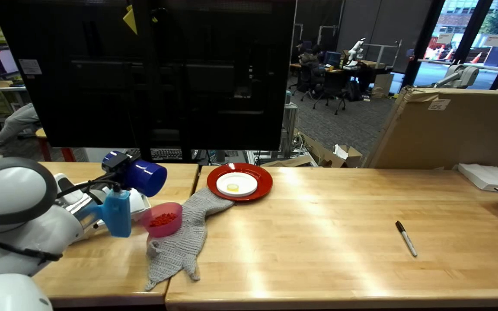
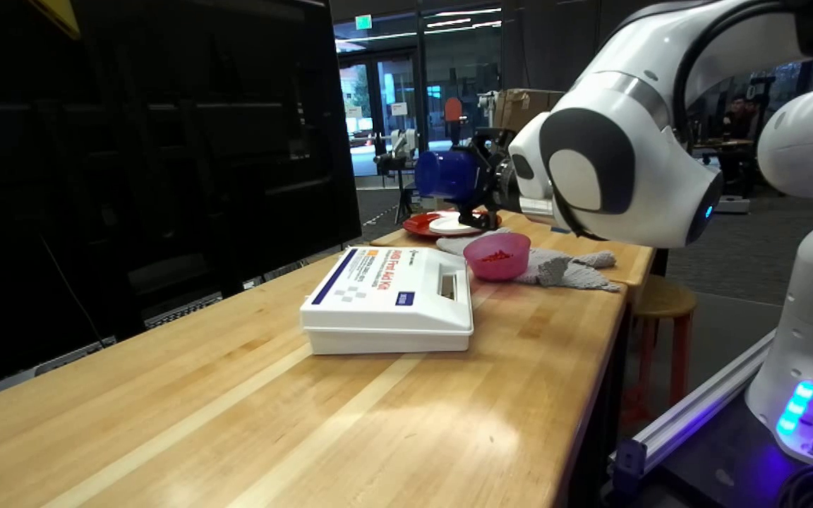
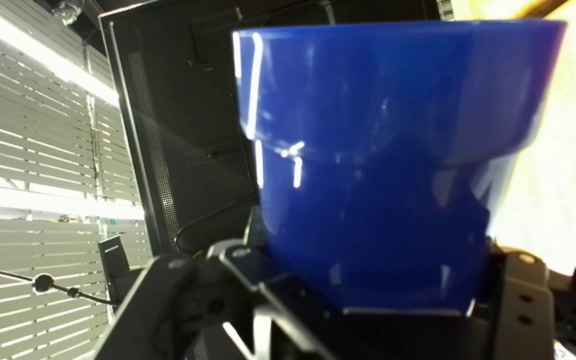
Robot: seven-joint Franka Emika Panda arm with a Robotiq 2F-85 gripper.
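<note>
- The gripper (image 3: 373, 237) has its fingers (image 3: 525, 300) spread wide around the blue cup (image 1: 147, 178), which it grips in the air above the table (image 1: 309, 242); in an exterior view one finger (image 2: 490, 139) sits over the cup and the other under it
- The cup lies on its side: its long axis runs near level and crosswise to the way the fingers point, the wider end towards the side where the red plate (image 1: 264, 183) lies (what, if anything, is inside it is hidden)
- The relation to watch, as I judge it, is cup to pink bowl (image 1: 164, 231): the bowl stands lower, near but apart, and in an exterior view it shows below the cup and slightly to its right; their offset in depth I cannot tell
- In the bowl lie red bits (image 1: 163, 219); the grey cloth (image 1: 180, 252) runs beside it and perhaps partly under it
- The white first-aid case (image 2: 385, 303) lies flat just beside the bowl, lower than the cup
- Farther out, the red plate bears the white dish (image 1: 237, 178), with one end of the cloth at its rim
- Well apart lies the black-capped marker (image 1: 407, 239)
</note>
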